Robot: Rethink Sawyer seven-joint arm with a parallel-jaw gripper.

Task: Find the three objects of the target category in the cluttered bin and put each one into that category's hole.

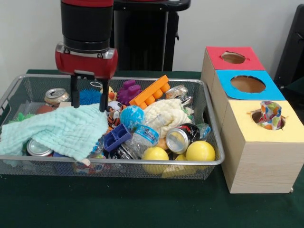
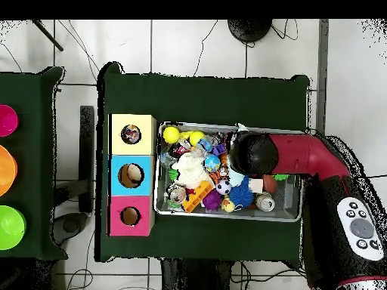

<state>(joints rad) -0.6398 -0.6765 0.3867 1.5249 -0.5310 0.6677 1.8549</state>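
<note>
Bin (image 1: 216, 142) first: we see a wire mesh basket on the green desk (image 1: 142, 204), and it is full of mixed-up things. It fills the left and middle of the front view.

At 3 o'clock from the bin stand three wooden boxes in a row, each with a round hole on top. The yellow box (image 1: 261, 152) is closest to us, the blue box (image 1: 247, 85) is in the middle, and the red box (image 1: 233, 58) is at the back. A bright spotted thing (image 1: 270, 114) sticks out of the yellow box's hole.

Next in size is the red and black arm (image 1: 87, 33). It comes down over the bin at about 10 o'clock. Our gripper (image 1: 88, 99) hangs there with its two black fingers (image 1: 74, 92) spread apart and nothing between them. The tips are right at the top edge of a pale green cloth (image 1: 57, 133), which lies over the left part of the bin.

A cream fluffy cloth (image 1: 166, 114) sits in the bin's right half. An orange block (image 1: 151, 91) lies at 12 o'clock from it. A plastic bottle (image 1: 145, 137) lies at 7 o'clock from the cream cloth.

Two yellow balls (image 1: 200, 151) rest at the bin's 5 o'clock edge, with a drink can (image 1: 180, 138) just behind them. Another can (image 1: 56, 96) sits at the bin's 10 o'clock corner. A small blue ball (image 1: 132, 117) lies just beside the cream cloth.
</note>
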